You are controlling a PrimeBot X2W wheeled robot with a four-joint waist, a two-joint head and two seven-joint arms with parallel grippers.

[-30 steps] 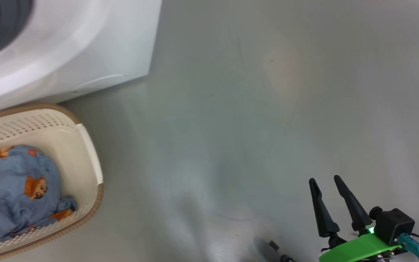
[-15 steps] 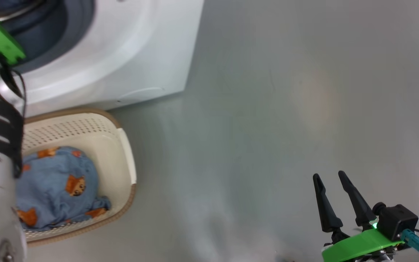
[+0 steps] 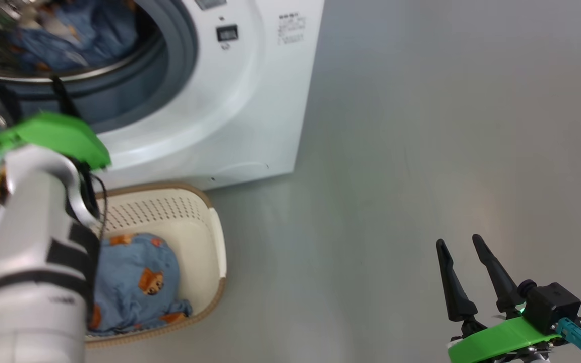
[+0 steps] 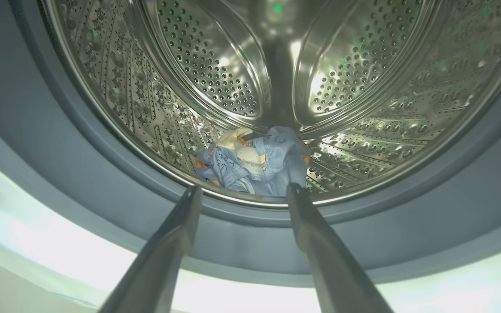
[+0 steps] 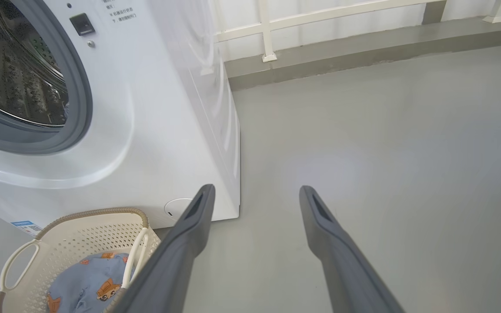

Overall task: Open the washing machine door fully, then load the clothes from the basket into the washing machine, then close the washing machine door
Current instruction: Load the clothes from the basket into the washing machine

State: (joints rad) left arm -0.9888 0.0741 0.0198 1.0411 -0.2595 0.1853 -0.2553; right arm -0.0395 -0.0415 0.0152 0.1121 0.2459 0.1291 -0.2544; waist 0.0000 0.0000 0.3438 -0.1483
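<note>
Left gripper (image 4: 244, 188): tapered fingers spread, empty, at the rubber seal (image 4: 37, 130). Crumpled blue clothes (image 4: 255, 161) lie low in the perforated steel drum (image 4: 215, 65). A second bundle (image 3: 134, 282) sits in the cream perforated basket (image 3: 194, 242), near the washing machine (image 3: 250, 101). Right gripper (image 3: 458, 240): spread, empty, far right.

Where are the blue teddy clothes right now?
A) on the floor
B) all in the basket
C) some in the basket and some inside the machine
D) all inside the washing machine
C: one blue bundle lies in the steel drum, and a second blue bundle sits in the basket.
</note>
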